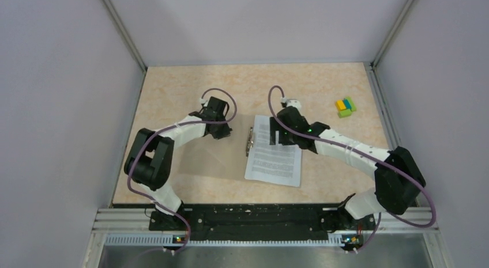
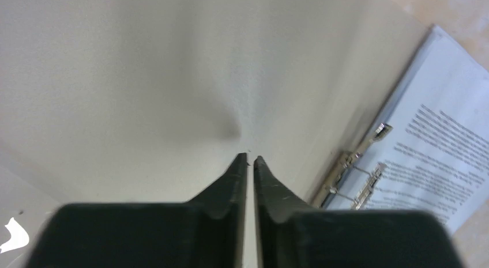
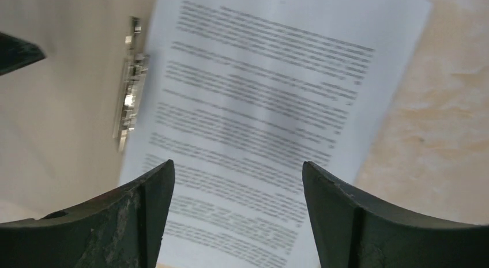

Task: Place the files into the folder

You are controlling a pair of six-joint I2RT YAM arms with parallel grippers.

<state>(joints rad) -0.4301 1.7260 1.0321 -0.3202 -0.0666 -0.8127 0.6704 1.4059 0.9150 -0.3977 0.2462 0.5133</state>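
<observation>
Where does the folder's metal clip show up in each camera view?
Top external: metal clip at centre, left of the files.
Left wrist: clip lower right, past the folder.
Right wrist: clip upper left.
Shared landmark: the files' printed text beside it.

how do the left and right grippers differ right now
The left gripper has its fingers pressed nearly together, just above the folder cover. The right gripper has its fingers spread wide and holds nothing. The left gripper is at the folder's cover, while the right gripper hovers above the files. Both have dark fingers and sit near the metal clip.
</observation>
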